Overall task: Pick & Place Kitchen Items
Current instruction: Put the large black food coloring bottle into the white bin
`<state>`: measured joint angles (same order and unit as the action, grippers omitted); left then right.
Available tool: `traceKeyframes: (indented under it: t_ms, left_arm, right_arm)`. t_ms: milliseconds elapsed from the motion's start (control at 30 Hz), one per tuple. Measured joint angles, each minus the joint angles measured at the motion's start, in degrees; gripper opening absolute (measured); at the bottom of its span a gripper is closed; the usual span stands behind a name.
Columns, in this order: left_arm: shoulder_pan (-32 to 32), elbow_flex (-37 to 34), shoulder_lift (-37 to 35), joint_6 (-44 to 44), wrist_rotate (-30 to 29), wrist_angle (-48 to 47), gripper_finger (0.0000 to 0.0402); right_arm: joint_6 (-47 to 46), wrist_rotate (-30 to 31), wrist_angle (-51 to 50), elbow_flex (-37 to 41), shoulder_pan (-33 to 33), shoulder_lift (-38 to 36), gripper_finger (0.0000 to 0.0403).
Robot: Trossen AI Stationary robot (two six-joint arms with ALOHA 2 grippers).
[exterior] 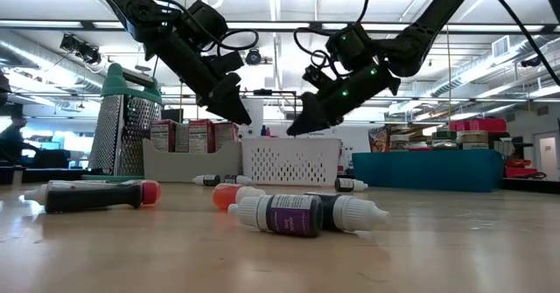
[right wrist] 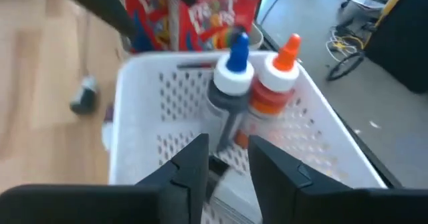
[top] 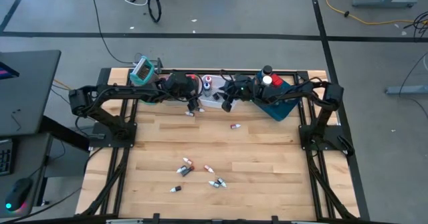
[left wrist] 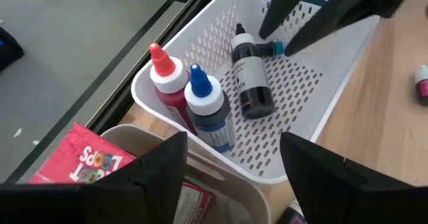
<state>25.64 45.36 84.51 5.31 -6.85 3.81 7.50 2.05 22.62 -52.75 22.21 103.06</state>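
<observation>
The white mesh basket (top: 212, 98) (left wrist: 314, 97) stands at the table's far edge. In it a red-capped bottle (left wrist: 164, 77) and a blue-capped bottle (left wrist: 207, 107) lean against its wall, and a black bottle (left wrist: 251, 73) lies on its floor. My left gripper (left wrist: 234, 164) (top: 194, 105) hangs open above the basket's left end. My right gripper (right wrist: 227, 160) (top: 227, 105) is open above the basket's right side. Its fingertips (left wrist: 267, 30) stand near the black bottle's white cap (left wrist: 274, 48), above the rim (exterior: 293, 129). Several tiny bottles (top: 186, 165) (exterior: 289, 214) lie loose on the near half of the table.
A pale bin with cereal cartons (left wrist: 93, 164) stands left of the basket, and a teal-topped grater (top: 142, 70) beyond it. The blue tray (top: 284, 107) with red cans and a jar sits right of the basket. One bottle (top: 234, 126) lies just near of the basket.
</observation>
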Motion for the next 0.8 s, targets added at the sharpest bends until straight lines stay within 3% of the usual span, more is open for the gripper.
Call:
traceKeyframes:
  t_ms: [267,400,533,800]
  left_arm:
    - [-1.5,0.0,-3.8,1.9,-3.1,-0.4,0.0244]
    - [-3.4,0.0,-10.0,3.5,-6.7,-0.7,0.0244]
    - [-4.9,0.0,-17.6,6.6,-7.3,-0.1,0.0244]
    - [-5.3,0.0,-27.7,8.0,-7.6,-0.3,0.0244]
  right_arm:
    - [10.8,4.4,-15.8,-4.2,0.5,-4.6,0.0183]
    - [17.2,-0.5,-32.4,-12.0,2.5,-4.6,0.0214]
    - [20.4,-1.6,-44.4,-19.3,4.5,-3.8,0.0220]
    - [30.3,-10.2,-48.7,-22.6,8.5,-2.0,0.0205]
